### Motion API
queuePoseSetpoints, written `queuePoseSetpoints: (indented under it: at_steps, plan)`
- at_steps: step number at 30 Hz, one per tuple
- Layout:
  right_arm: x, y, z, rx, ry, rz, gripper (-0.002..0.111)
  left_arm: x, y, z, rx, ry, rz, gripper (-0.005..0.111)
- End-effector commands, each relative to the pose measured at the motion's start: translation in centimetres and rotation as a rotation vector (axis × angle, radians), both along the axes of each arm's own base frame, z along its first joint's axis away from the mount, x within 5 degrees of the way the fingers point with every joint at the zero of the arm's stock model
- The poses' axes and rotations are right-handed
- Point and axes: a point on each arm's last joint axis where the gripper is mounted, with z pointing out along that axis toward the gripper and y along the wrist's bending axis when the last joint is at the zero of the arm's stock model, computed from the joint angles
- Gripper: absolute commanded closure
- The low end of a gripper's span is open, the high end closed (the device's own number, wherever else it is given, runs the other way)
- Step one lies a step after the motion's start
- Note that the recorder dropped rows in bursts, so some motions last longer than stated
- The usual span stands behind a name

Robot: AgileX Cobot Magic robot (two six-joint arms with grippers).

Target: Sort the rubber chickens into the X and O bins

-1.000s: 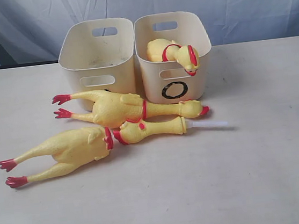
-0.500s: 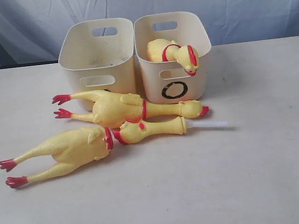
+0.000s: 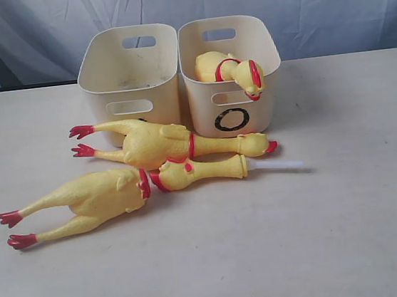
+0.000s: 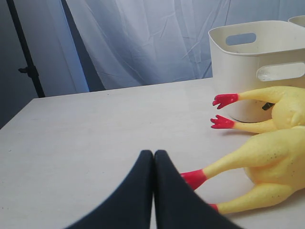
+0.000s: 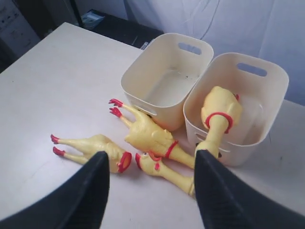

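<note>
Two cream bins stand side by side at the back. The right one (image 3: 264, 91) shows a black O, and a rubber chicken (image 3: 236, 69) lies in it with its head over the front rim. The left bin (image 3: 128, 63) holds nothing, and its mark is hidden behind a whole chicken (image 3: 169, 143) lying in front. Nearer lie a headless body piece (image 3: 90, 200) and a neck piece (image 3: 201, 171) with a white tube (image 3: 279, 164). My left gripper (image 4: 153, 152) is shut and empty, low by the body piece's red feet (image 4: 193, 177). My right gripper (image 5: 152, 155) hangs open high above the chickens.
The pale table (image 3: 303, 251) runs wide in front and to both sides of the chickens. A blue-grey curtain (image 3: 326, 5) closes the back. A dark stand (image 4: 28, 71) rises beyond the table's far left corner. Neither gripper shows in the exterior view.
A dark part at the top edge of the exterior view has gone out of sight. The chickens and bins have not moved.
</note>
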Motion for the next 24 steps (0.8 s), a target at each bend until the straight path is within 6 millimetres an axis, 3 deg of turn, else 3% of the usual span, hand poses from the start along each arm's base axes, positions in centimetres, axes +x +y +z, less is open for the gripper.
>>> queuePoseSetpoints:
  at_steps: [1, 13, 19, 24]
  plan:
    - [-0.8, -0.6, -2.2, -0.042, 0.059, -0.015, 0.057, 0.0, 0.0, 0.0, 0.0, -0.005, 0.002, 0.106]
    - [-3.9, -2.2, -10.9, -0.172, 0.282, -0.009, 0.057, 0.0, 0.0, 0.0, 0.0, -0.005, 0.002, 0.106]
    - [-6.0, -3.4, -14.6, -0.176, 0.248, 0.003, 0.057, 0.0, 0.0, 0.1, -0.008, -0.019, 0.001, 0.106]
    - [-7.6, -4.3, -17.5, -0.156, 0.219, -0.015, 0.057, 0.0, -0.3, 0.7, -0.228, -0.083, -0.011, 0.106]
